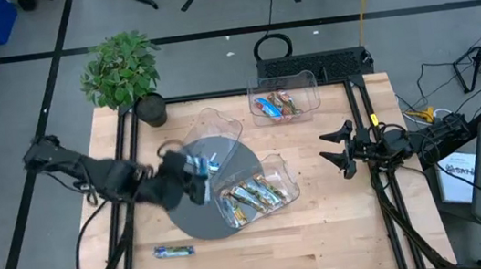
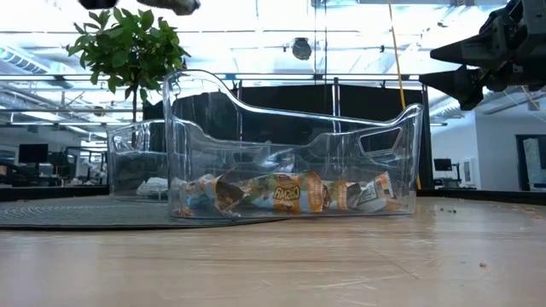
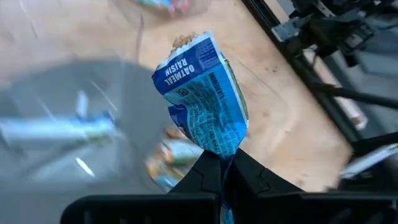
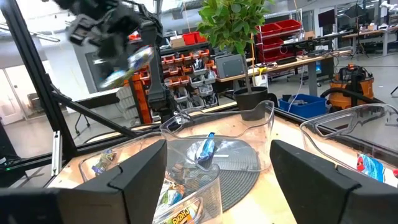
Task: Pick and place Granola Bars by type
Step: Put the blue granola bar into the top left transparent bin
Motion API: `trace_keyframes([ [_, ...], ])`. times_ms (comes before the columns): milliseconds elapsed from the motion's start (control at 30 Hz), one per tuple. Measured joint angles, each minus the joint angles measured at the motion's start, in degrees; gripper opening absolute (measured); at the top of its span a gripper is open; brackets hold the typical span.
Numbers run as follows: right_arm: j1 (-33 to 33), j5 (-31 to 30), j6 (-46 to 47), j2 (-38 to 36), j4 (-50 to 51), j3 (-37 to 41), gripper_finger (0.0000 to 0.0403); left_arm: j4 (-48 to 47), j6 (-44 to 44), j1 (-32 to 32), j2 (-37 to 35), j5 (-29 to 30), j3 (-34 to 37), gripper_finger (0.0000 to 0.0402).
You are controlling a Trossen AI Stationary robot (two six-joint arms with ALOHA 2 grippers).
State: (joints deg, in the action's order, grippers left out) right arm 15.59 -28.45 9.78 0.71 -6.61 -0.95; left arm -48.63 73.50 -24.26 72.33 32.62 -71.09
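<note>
The left arm reached in from the table's left edge across the round grey mat [image 1: 197, 215], its wrist over the mat's left part, and the left gripper [image 1: 200, 166] hung above the mat beside the clear bin [image 1: 212, 129] that stood on the mat's far side. Its fingers were pinched together on the lower end of a blue granola bar [image 3: 202, 93], whose wrapper read "Oatmeal Raisin" and stood up from the fingertips; in the right wrist view the same bar showed as a blur held in the air well above the bins. Another blue bar [image 4: 206, 148] lay inside that clear bin. The right arm waited over the table's right side, stretched in from the right edge, with the right gripper [image 1: 338, 150] raised off the wood and its fingers spread wide apart, holding nothing. Tan-gold bars [image 1: 253, 195] lay heaped in a second clear bin [image 1: 283, 177] at the mat's right edge, and reddish multicolour bars [image 1: 276, 105] lay in a third bin [image 1: 308, 85] at the table's far side. One more blue bar [image 1: 173, 250] lay alone on the bare wood near the table's front edge, well apart from every bin.
</note>
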Motion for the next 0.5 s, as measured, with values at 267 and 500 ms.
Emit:
trace_keyframes([
  [267,-0.02,-0.02,0.0,0.0,0.0,0.0,0.0279,1.16,-27.87,17.37,-2.68,-6.08,-0.04,0.0008],
  [500,-0.01,-0.01,0.0,0.0,0.0,0.0,0.0279,2.13,-51.41,26.98,-2.7,-7.68,-0.68,0.0008],
])
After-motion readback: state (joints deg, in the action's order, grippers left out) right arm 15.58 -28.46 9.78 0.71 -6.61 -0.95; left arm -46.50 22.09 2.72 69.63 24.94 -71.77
